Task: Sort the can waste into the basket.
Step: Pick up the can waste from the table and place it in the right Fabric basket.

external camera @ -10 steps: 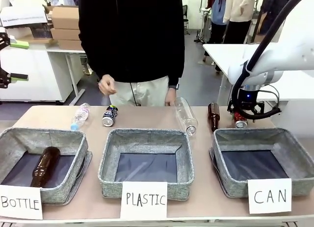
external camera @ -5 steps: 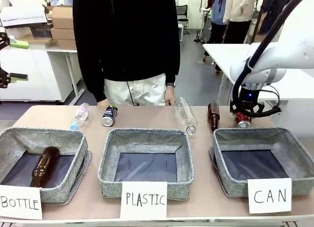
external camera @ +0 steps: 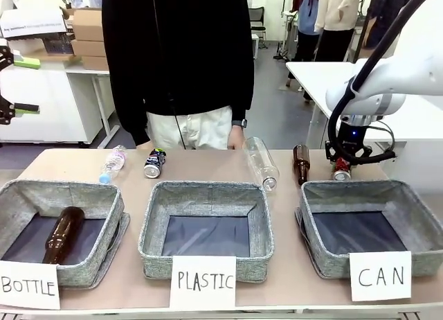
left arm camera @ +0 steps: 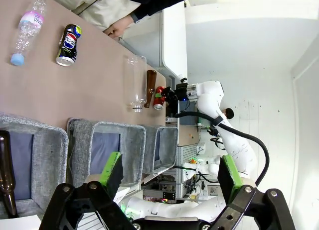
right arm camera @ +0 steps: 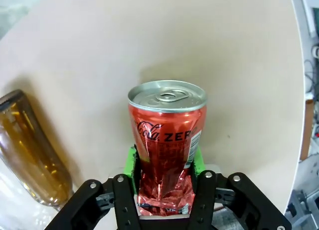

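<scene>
Gripping red can (right arm camera: 167,125) low on body, right end effector (right arm camera: 163,163) clamped, green pads denting metal. Can sits just beyond far rim of CAN basket (external camera: 325,261), near brown bottle (external camera: 301,163). Black can (external camera: 154,163) lying on surface (external camera: 208,169) behind PLASTIC basket (external camera: 149,244). Left end effector (left arm camera: 169,175) spread wide, empty.

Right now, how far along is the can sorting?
Done: nothing yet; the CAN basket holds no can. In hand: the right claw is shut on the red can. Remaining: dropping it in, then the black can lying on the table; the left claw hangs open.
</scene>
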`<state>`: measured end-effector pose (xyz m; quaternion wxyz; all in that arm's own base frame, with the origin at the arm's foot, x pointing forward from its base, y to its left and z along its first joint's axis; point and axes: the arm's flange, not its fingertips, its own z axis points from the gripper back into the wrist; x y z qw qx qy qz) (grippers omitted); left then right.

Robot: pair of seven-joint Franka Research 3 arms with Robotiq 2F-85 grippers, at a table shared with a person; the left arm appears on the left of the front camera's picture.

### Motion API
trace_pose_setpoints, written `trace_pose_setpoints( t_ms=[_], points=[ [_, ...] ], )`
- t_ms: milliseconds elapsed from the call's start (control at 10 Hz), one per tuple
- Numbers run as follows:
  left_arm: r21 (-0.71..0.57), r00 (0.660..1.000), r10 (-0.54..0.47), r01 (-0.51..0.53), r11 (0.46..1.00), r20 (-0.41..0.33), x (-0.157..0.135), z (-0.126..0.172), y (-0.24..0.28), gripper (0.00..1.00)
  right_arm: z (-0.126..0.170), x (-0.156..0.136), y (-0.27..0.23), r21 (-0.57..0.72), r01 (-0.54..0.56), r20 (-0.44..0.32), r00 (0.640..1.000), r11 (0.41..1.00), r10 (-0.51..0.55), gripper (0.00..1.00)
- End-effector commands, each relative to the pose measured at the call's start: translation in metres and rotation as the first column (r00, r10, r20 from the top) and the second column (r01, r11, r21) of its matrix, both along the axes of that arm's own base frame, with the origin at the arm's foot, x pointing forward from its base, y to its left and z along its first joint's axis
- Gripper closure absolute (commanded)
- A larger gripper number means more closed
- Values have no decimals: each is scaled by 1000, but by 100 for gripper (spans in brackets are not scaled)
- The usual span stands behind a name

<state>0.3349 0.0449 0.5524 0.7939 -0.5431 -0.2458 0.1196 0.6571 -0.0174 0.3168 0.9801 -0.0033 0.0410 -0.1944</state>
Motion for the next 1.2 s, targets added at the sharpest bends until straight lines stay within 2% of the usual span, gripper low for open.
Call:
trace_pose_setpoints(
  t_ms=[0,100,200,300,400,500,600,700,800,900,1000,1100],
  points=[
    [-16,999,-7,8,1000,32,1,0,-2,0,5,3,1,16,-1,8,1000,1000,0,100],
    [-16,999,-7,8,1000,32,1,0,-2,0,15,-1,-2,32,-5,32,999,999,4,100],
    [-16,999,-7,8,1000,32,1,0,-2,0,38,-10,-6,61,-7,82,997,998,2,100],
    [-16,999,-7,8,1000,32,1,0,-2,0,74,-28,-10,84,-4,113,994,996,-6,100],
    [-16,999,-7,8,1000,32,1,0,-2,0,117,-56,-13,115,-43,122,992,992,29,100],
    [-16,999,-7,8,1000,32,1,0,-2,0,158,-91,-14,175,-105,7,994,979,105,100],
    [-16,999,-7,8,1000,32,1,0,-2,0,181,-120,-14,196,-202,-72,973,959,220,100],
    [-16,999,-7,8,1000,32,1,0,-2,0,196,-150,-15,212,-316,-110,933,925,344,100],
    [-16,999,-7,8,1000,32,1,0,-2,0,201,-177,-14,207,-397,-115,898,894,426,100],
    [-16,999,-7,8,1000,32,1,0,-2,0,194,-204,-10,194,-524,-80,834,830,545,100],
    [-16,999,-7,8,1000,32,1,0,-2,0,181,-219,-8,218,-589,-48,790,778,611,100],
    [-16,999,-7,8,1000,32,1,0,-2,0,166,-232,-5,278,-699,20,690,658,724,100]
  ],
)
